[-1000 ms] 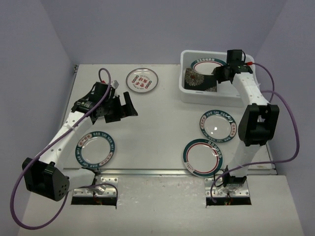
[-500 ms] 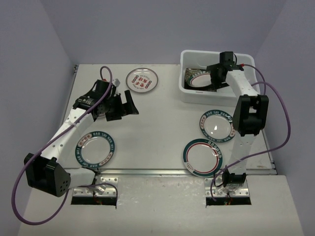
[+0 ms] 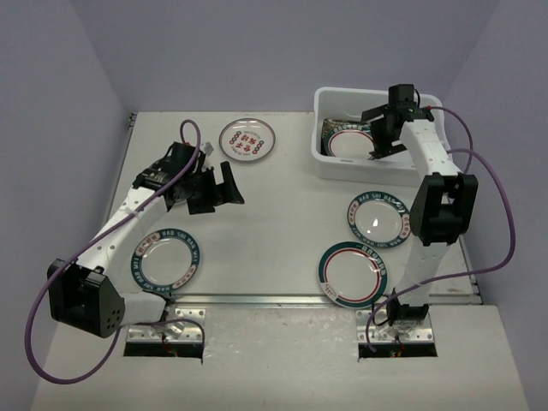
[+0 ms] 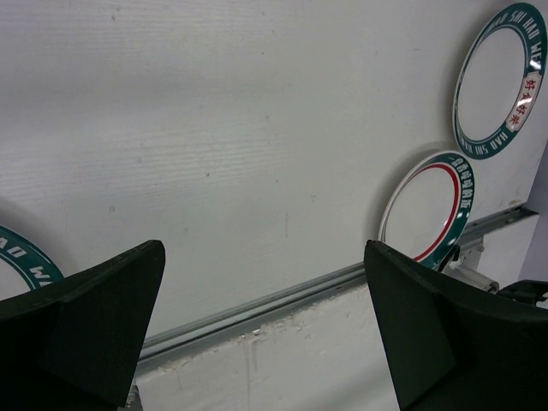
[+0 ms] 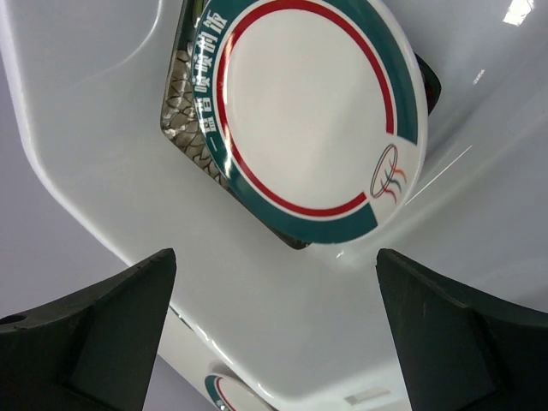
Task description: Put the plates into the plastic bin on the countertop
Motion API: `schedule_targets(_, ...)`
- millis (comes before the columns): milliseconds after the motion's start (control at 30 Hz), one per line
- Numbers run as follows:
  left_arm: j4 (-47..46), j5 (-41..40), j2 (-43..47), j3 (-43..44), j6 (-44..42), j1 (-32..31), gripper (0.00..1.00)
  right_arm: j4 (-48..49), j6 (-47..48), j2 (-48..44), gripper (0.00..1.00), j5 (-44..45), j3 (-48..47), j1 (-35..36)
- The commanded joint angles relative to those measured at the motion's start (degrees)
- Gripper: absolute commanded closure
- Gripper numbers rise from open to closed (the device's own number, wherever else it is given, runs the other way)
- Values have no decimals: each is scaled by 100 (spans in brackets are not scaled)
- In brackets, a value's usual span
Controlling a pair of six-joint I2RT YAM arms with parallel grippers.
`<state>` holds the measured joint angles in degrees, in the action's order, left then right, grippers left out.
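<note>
The released plate, teal-rimmed with a red ring, has been let go within the last second. The right fingers were closed on it then and are now spread wide with nothing between them. They have been lowered a little over the bin. The left arm has hardly been shifted.

Nearest the bases, two teal-rimmed plates are seen flat on the counter: the near-left plate and the near-right plate, which also has a red ring. A third plate lies just beyond the near-right one.

The left arm is stretched forward from its base and bent at the elbow. The left fingers are held wide and empty over bare counter, between the near-left plate and the red-patterned plate farther back.

The right arm is raised upright and folded forward, its fingers pointed down into the bin at the far right. There the released plate rests on a black patterned plate, both inside the bin.
</note>
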<state>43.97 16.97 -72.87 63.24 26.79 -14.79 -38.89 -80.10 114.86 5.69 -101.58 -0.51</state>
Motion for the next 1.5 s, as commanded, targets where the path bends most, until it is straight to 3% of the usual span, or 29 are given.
schedule_targets(0, -347, 291, -225, -103, -95, -6, 0, 110, 584, -226, 1, -558, -137, -29)
schedule_targets(133, -437, 372, -325, -165, -93, -54, 0, -654, 971, 441, 1, -1791, -1159, -224)
schedule_targets(200, -543, 437, -349, -198, -51, -142, 0, -830, 1432, 379, 1, -1621, -1435, -124)
schedule_targets(267, -649, 503, -404, -198, 40, -265, 0, -740, 1772, 146, 1, -1420, -1400, -42)
schedule_targets(400, -1369, 788, -796, -198, 308, -979, 0, -558, 3220, -1360, 1, -1386, -1259, 16)
schedule_targets(533, -2283, 1027, -1281, -374, 684, -1635, 0, -322, 3998, -2528, 1, -2273, -14, 16)
schedule_targets(600, -2826, 1036, -1700, -476, 942, -2115, 0, 432, 4057, -3603, 1, -3658, 1528, -124)
schedule_targets(700, -3424, 1119, -2173, -567, 1101, -2401, 0, 958, 3746, -4382, 1, -4347, 2912, -218)
schedule_targets(933, -4626, 1432, -3372, -349, 1405, -3119, 4, 536, 4035, -5354, 1, -4552, 4054, -221)
schedule_targets(1167, -4919, 1571, -4349, -20, 1659, -3496, 15, 572, 4006, -5575, 1, -4591, 4365, -215)
schedule_targets(1233, -4876, 1472, -4664, 159, 1696, -3636, 21, 601, 3969, -5600, 1, -4636, 4390, -221)
schedule_targets(1467, -4739, 1164, -5070, 208, 1896, -3742, 72, 773, 3715, -5533, 1, -4970, 4364, -221)
